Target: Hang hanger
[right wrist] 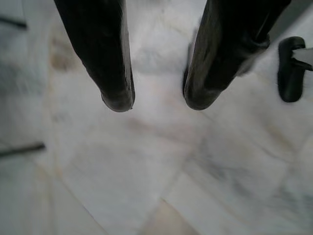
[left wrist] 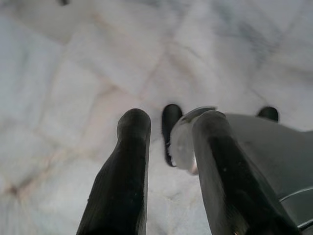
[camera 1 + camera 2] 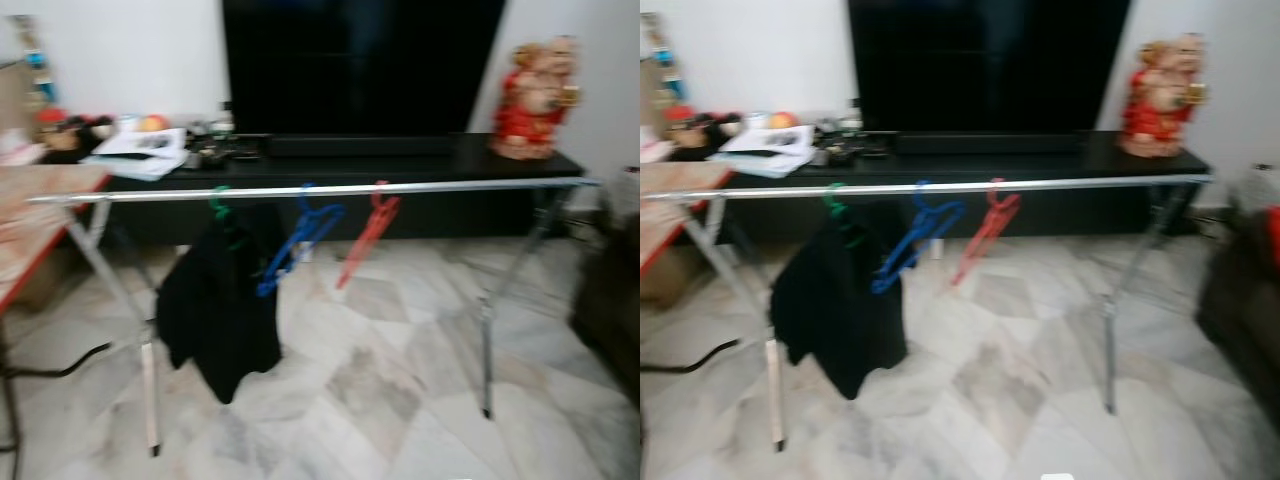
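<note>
1. Left eye view, a bit blurred, looks at a silver drying rack standing on a pale marble floor in front of a low black TV bench.
2. Three hangers hang side by side on the rack's top bar: a green hanger carrying a black garment, then a blue hanger, then a red hanger, both bare and tilted.
3. On the bench stand a dark TV screen, a red and gold figurine at the right end, and papers and clutter at the left end.
4. Left gripper points down at the floor, its two black fingers spread apart with nothing between them.
5. Right gripper likewise hangs over the marble, fingers parted and empty.
</note>
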You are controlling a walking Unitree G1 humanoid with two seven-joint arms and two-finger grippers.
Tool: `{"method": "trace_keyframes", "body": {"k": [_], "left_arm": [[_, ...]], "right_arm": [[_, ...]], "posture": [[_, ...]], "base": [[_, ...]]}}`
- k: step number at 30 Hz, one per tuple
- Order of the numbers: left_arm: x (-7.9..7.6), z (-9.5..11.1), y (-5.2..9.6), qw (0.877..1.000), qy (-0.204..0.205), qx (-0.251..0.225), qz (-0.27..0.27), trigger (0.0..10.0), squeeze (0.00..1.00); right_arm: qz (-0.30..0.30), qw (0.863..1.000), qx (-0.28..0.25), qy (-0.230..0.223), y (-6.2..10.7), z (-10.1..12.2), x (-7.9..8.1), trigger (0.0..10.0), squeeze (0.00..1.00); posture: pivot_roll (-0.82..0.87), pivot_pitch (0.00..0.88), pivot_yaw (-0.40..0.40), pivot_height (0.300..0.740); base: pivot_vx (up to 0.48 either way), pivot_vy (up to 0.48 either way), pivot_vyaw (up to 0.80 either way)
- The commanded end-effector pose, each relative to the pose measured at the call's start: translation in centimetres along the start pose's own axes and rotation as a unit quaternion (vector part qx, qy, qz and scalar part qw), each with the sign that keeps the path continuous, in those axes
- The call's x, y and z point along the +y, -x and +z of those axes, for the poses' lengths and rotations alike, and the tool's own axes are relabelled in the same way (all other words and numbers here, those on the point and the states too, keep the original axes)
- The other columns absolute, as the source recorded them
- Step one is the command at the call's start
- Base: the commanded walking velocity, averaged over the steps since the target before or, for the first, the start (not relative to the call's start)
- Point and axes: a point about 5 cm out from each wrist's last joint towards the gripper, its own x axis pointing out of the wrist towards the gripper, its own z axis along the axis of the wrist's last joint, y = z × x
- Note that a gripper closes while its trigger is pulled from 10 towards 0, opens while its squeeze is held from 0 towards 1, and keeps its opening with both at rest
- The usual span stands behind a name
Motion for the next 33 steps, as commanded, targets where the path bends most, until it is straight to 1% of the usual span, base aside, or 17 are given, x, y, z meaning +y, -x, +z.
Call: {"method": "trace_keyframes", "body": {"k": [1,7,11,14,19,29,33], "left_arm": [[0.4,-0.4,0.1,1.0,-0.008,0.01,0.002,10.0,0.0],[0.6,-0.3,0.1,1.0,-0.01,0.011,0.002,10.0,0.0],[0.4,0.3,-0.1,1.0,-0.014,0.007,0.001,10.0,0.0],[0.3,1.4,-0.3,1.0,-0.014,0.003,0.004,10.0,0.0],[0.4,1.8,-0.4,1.0,-0.017,0.001,0.002,10.0,0.0],[0.7,2.4,-0.4,1.0,-0.01,-0.002,0.004,10.0,0.0],[0.4,2.8,-0.5,1.0,-0.009,-0.003,0.003,10.0,0.0]], "right_arm": [[0.003,1.0,-0.001,-0.001,0.0,0.2,0.3,10.0,0.0],[0.003,1.0,-0.002,-0.003,0.0,0.3,0.4,10.0,0.0],[0.002,1.0,-0.002,-0.005,0.0,0.4,0.5,10.0,0.0],[0.002,1.0,-0.001,-0.01,0.0,0.4,0.5,10.0,0.0],[0.001,1.0,-0.001,-0.011,0.0,0.3,0.5,10.0,0.0],[0.002,1.0,0.001,-0.01,0.0,0.2,0.6,10.0,0.0],[0.002,1.0,0.002,-0.01,0.0,0.1,0.5,10.0,0.0]], "posture": [[0.18,0.0,-0.037,0.74],[0.18,0.0,-0.033,0.74],[0.17,0.0,-0.028,0.74],[0.17,0.0,-0.025,0.74],[0.18,0.0,-0.025,0.74],[0.17,0.0,-0.024,0.74],[0.17,0.0,-0.021,0.74]], "base": [[0.0,0.0,-0.78],[0.0,0.0,-0.78],[0.0,0.0,-0.78],[0.0,0.0,-0.78],[0.0,0.0,-0.78],[0.0,0.0,-0.78],[0.0,0.0,-0.78]]}}
